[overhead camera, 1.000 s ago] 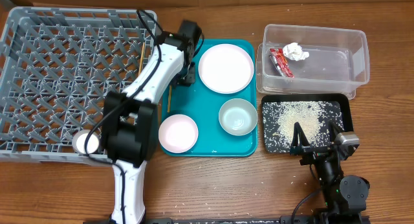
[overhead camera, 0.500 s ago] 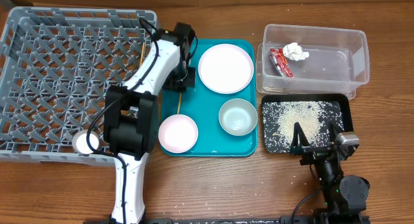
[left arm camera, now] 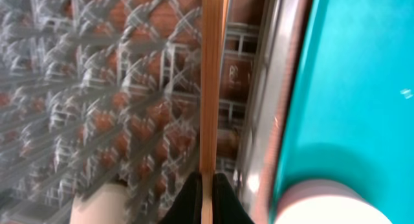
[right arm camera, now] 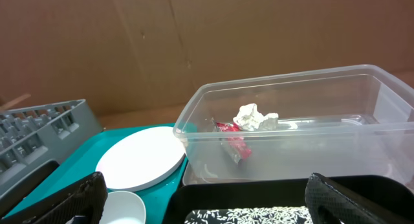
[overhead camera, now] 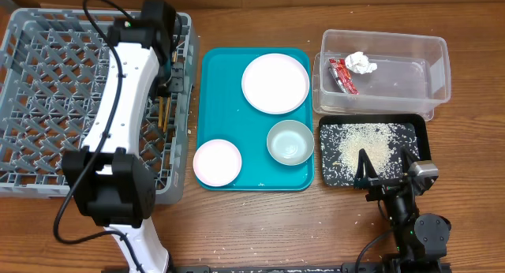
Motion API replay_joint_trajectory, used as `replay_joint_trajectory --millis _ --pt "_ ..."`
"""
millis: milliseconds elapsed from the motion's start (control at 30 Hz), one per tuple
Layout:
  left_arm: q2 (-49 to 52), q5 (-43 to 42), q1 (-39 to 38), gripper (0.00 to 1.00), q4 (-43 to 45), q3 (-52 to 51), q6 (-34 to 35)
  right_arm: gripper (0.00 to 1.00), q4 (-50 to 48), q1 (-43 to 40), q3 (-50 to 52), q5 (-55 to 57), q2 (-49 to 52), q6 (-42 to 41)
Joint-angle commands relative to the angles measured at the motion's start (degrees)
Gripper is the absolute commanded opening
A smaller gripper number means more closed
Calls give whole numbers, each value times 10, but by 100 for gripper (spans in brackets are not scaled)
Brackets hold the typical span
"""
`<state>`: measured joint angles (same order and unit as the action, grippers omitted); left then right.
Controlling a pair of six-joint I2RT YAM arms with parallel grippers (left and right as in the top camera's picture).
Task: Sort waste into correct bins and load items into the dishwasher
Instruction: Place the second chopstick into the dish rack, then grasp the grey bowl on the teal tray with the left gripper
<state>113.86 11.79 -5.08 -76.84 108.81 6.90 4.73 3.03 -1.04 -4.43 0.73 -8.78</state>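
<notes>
The left end effector [left arm camera: 207,197] is pinching a wooden chopstick [left arm camera: 211,88] near its middle, its fingers closed narrow on the wood. It is holding the stick over the grey rack [overhead camera: 47,84] just left of the teal tray [overhead camera: 229,107]. From overhead the stick is showing below the arm, above the rack edge nearest that tray. Whether a second stick is lying against it I cannot tell.

The chopstick is looking light, stiff and smooth, so it is likely to swivel or slide in a two-finger pinch. The hold near its middle should be steadying it. Laying it flat along a lattice row should be keeping it from slipping between the pegs.

On the teal tray the plate [overhead camera: 274,83], the pink bowl [overhead camera: 217,162] and the green bowl [overhead camera: 290,141] are waiting. All three are looking hard, slick and breakable, and are probably best taken at the rim.

Right of the teal tray, the right end effector [overhead camera: 385,169] is resting spread wide and empty over the black tray [overhead camera: 327,131], which is holding the rice [overhead camera: 363,143]. Also right of the teal tray, the tub [overhead camera: 438,68] is holding the wrapper [overhead camera: 342,74] and the paper ball [overhead camera: 360,63].
</notes>
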Motion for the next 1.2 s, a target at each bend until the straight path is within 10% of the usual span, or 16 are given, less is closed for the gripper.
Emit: replay_joint_trajectory --millis 0,333,467,700,1033,1167 --pt "12 4 4 4 57 -90 -70 100 -3 -3 6 5 -4 0" --pt "-78 -70 -21 52 -42 35 -5 100 -3 -3 6 5 -4 0" --pt "-169 -174 -94 48 -52 38 47 100 -3 -3 6 5 -4 0" --pt "-174 11 -306 46 -3 -153 319 100 -3 -3 6 5 -4 0" --pt "-85 -132 -314 39 372 -364 257 100 -3 -3 6 5 -4 0" --pt "-36 -188 -314 18 422 -364 213 100 -3 -3 6 5 -4 0"
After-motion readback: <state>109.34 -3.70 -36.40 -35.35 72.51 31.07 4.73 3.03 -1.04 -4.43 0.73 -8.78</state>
